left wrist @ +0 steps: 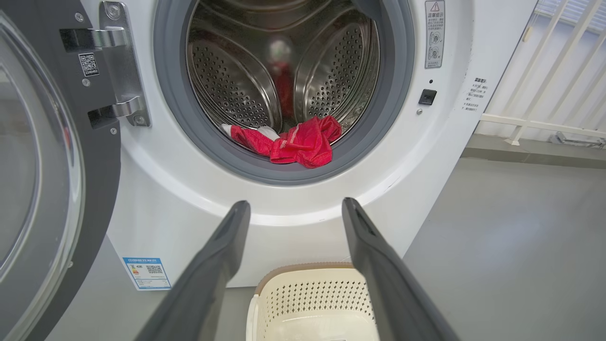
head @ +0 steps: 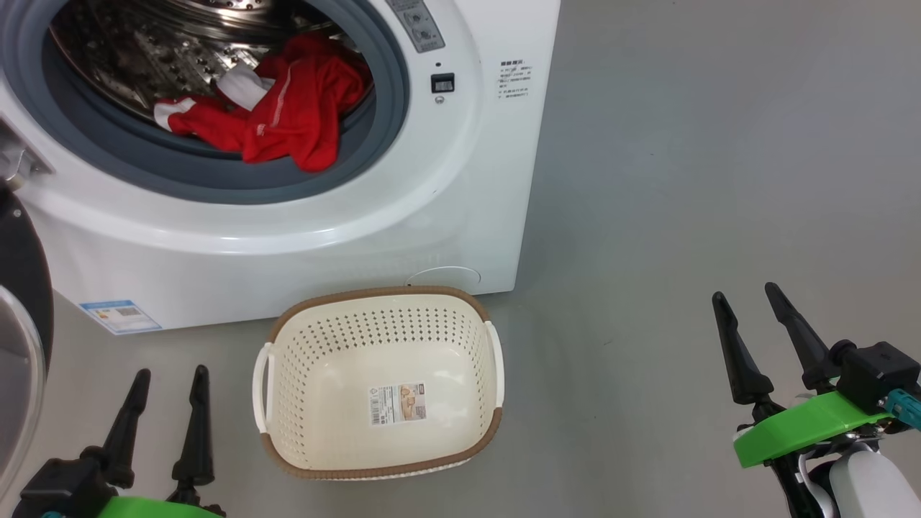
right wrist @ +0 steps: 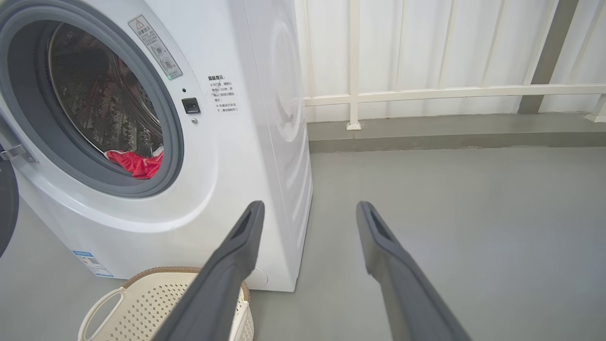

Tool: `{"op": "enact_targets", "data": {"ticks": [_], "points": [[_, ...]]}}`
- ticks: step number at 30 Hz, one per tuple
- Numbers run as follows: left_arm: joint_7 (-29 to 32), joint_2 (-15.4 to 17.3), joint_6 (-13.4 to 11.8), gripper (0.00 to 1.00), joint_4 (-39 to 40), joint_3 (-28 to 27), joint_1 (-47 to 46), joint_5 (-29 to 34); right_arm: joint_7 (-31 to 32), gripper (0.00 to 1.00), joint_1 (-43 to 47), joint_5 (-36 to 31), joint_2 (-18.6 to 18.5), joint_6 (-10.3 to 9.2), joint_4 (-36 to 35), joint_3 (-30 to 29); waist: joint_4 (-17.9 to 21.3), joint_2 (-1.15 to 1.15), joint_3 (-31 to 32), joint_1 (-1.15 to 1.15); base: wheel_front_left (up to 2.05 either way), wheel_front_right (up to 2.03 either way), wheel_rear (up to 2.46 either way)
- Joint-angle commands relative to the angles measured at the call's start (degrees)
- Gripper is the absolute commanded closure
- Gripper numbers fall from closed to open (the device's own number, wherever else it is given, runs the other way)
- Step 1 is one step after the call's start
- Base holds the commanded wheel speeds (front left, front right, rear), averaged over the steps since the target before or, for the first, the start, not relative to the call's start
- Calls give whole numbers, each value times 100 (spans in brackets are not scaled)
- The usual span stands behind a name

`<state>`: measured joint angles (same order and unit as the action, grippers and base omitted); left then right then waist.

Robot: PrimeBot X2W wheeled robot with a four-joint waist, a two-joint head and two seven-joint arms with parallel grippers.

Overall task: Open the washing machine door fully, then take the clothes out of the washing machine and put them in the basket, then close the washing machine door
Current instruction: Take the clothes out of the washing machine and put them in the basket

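**Door open, red heap at the drum's lip, both grippers free**

Head view: the washing machine door [head: 25, 288] stands open at the left edge, cut off by the frame. The clothes [head: 295, 115], red with some white, lie heaped at the front of the washing machine [head: 288, 244], partly draped on the grey gasket [head: 180, 180]; the basket [head: 381, 291] sits on the floor [head: 683, 180] just before the machine, with nothing in it but a sticker [head: 398, 403]; the left gripper [head: 171, 373] and right gripper [head: 746, 292] hover low, fingers spread, holding nothing.

Left wrist view: this arm's fingers frame the opening, with the heap above and between them and the basket below, so it looks the better placed for the pick. Go in over the gasket; close on the thick bunched middle rather than a loose edge; lift clear of the rubber lip before drawing back, lest the cloth drag; release straight over the basket.

Right wrist view: the machine is seen aslant, with a corner of the red heap past the gasket; these fingers point at bare floor beside it.

How far the door has swung cannot be judged. A reddish smear at the back of the drum [left wrist: 279, 61] is probably a reflection, though it could be another garment; no print on the cloth is legible.
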<state>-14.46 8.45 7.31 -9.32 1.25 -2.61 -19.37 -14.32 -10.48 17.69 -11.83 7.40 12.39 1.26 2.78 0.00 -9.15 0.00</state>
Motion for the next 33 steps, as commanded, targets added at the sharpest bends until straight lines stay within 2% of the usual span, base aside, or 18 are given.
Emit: {"op": "enact_targets", "data": {"ticks": [1,33], "points": [[-53,142,17,0,151,-188,-84,-13,-68,0,35,-53,-35,9,-163,104,-13,0,4,0,0,0,0],[-54,146,18,0,186,-114,-81,-113,-68,0,-16,-78,-68,9,-115,222,-113,0,43,0,7,-7,1]]}}
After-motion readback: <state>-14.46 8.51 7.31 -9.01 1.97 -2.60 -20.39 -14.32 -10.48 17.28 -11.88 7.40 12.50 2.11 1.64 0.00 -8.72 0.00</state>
